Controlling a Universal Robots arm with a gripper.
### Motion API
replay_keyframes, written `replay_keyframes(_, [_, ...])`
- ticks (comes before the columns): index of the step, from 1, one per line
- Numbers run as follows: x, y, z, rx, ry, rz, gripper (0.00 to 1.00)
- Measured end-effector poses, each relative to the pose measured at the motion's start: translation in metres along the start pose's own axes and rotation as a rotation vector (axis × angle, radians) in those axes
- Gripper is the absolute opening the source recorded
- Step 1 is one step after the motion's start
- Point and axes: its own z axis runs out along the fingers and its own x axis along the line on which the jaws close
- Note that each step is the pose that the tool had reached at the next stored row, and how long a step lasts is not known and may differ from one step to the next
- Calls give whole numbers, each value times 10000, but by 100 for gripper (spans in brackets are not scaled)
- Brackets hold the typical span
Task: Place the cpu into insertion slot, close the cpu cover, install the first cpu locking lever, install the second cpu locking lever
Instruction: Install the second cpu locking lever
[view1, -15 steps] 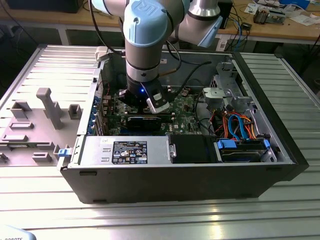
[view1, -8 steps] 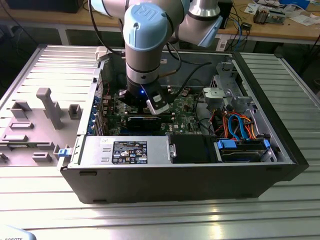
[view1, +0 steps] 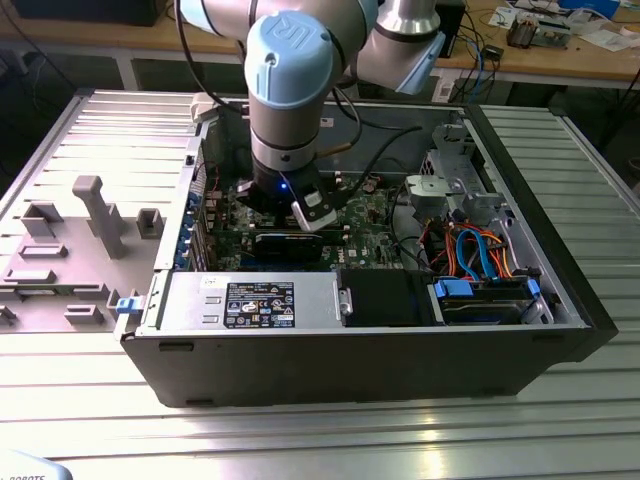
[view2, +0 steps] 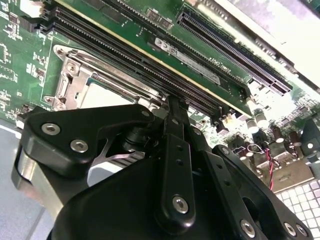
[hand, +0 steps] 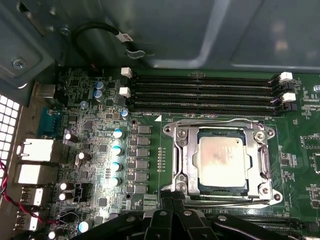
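The cpu (hand: 222, 161), a flat square chip with a dull silver top, sits in the insertion slot (hand: 221, 192), with the cpu cover (hand: 183, 159), a thin silvery steel frame, down around it. At 12 o'clock of the socket run 4 long black memory slots (hand: 205, 93). The tool (hand: 172, 202) hangs just beside the socket's 8 o'clock corner, fingers nearly together, holding nothing visible. The chip looks light, rigid and fragile; it is best gripped by its edges.
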Motion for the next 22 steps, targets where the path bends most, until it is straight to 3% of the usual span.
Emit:
replay_keyframes(10, [19, -4, 25, -220, -8, -8, 11])
replay_keyframes(18, [26, -10, 48, -320, -12, -8, 11])
replay_keyframes(22, [26, -10, 52, -329, -11, -11, 11])
